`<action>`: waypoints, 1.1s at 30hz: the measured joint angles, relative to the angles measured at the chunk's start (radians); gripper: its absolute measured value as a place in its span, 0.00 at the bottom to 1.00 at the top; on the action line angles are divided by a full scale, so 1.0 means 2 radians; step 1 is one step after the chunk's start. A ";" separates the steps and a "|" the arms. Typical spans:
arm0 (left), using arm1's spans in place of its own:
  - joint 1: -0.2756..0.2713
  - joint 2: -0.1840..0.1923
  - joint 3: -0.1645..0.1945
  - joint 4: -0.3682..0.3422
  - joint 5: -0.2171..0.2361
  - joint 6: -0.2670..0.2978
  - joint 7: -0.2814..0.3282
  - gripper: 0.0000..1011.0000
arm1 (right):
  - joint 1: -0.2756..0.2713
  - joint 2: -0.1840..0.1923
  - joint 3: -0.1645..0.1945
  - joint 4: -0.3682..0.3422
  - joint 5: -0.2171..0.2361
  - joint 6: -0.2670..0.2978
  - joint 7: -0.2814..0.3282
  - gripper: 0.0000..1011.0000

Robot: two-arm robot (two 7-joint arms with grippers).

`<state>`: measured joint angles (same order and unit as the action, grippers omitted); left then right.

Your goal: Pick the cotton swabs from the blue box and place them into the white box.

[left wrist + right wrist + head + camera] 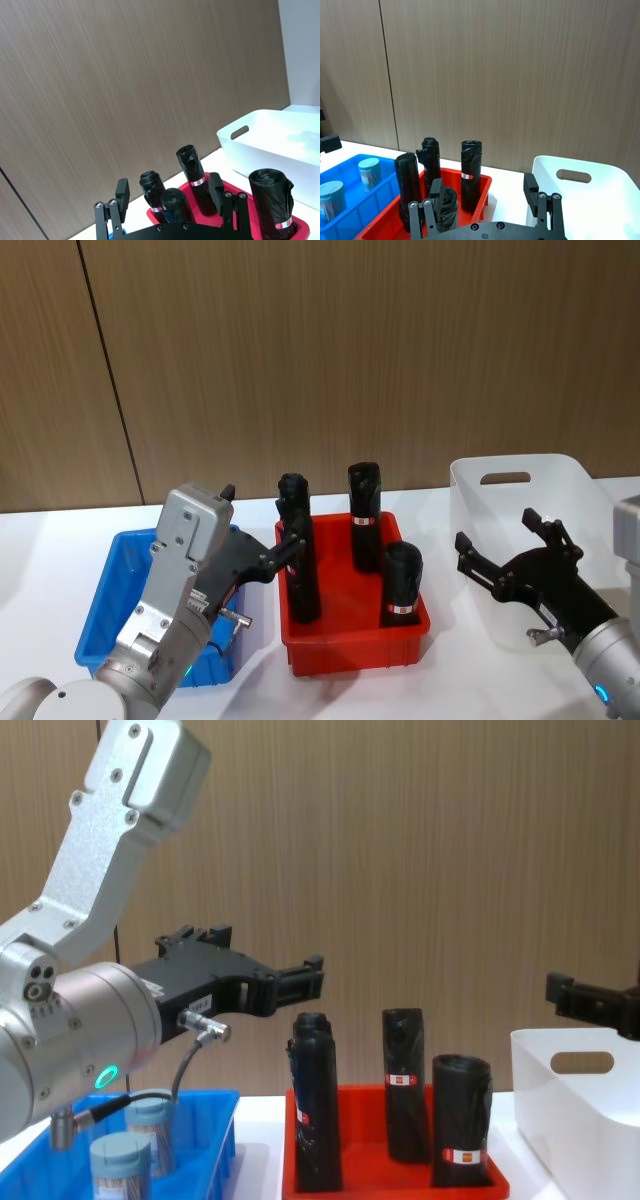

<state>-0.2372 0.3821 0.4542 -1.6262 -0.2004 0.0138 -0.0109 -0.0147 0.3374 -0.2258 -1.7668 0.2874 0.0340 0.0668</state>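
Two cotton swabs tubs (118, 1160) (370, 172) with grey-blue lids stand in the blue box (112, 585) at the table's left. My left gripper (262, 520) hovers open above the blue box's right side, its fingers pointing toward the red tray and holding nothing. The white box (560, 480) stands at the right. My right gripper (500, 532) hangs open and empty at the white box's near left side. The right wrist view looks past its fingers (436, 190) to the blue box (385, 192) and white box (600, 200).
A red tray (350, 645) sits between the two boxes and holds several upright black rolls (364, 502) with red labels. The nearest roll (298, 560) stands just beside the left fingertip. A wood-panel wall runs behind the white table.
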 joint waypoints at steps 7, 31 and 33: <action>0.000 0.000 0.000 0.000 0.000 0.000 0.000 0.99 | 0.000 0.000 0.000 0.000 0.000 0.000 0.000 0.99; 0.000 0.000 0.000 0.000 0.000 0.000 0.000 0.99 | 0.000 0.000 0.000 0.000 0.000 0.000 0.000 0.99; 0.000 0.000 0.000 0.000 0.000 0.000 0.000 0.99 | 0.000 0.000 0.000 0.000 0.000 0.000 0.000 0.99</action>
<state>-0.2372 0.3821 0.4542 -1.6262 -0.2004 0.0139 -0.0109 -0.0146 0.3375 -0.2258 -1.7668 0.2874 0.0340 0.0668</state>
